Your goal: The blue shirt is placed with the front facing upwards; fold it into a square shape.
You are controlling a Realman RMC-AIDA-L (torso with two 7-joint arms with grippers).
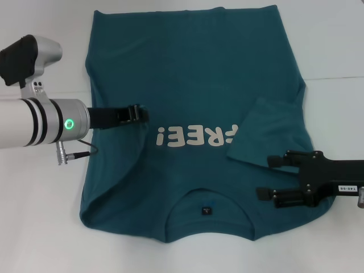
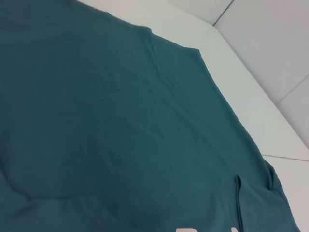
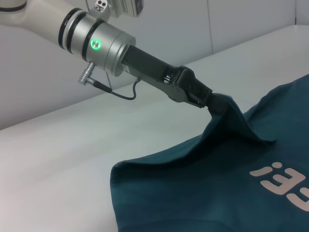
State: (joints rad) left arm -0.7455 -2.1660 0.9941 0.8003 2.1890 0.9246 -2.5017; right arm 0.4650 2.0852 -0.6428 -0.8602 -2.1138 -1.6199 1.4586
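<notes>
Carry the left sleeve inward over the chest in a low, even arc; keep the cloth taut enough to form a straight side crease, and release only once the sleeve lies flat on the body panel. Left end effector (image 1: 142,114): clamped on a pinch of the blue shirt (image 1: 193,74), with the fabric drawn up into a peaked tent at the fingertips (image 3: 218,103), as the right wrist view shows. Shirt body spread flat on the white table (image 1: 45,227), extending from beneath this end effector toward the right arm; white "FREE!" lettering (image 1: 196,136) just beyond the tips toward the collar side. Avoid lifting higher than necessary, since excess height likely drags the far panel and skews the fold. Right end effector (image 1: 276,178): fingers apart, holding nothing, hovering at the shirt's right edge beside the right sleeve (image 1: 267,128), which already lies folded inward over the body. Neck label (image 1: 206,211) near the collar, between the two end effectors and closer to the robot.
</notes>
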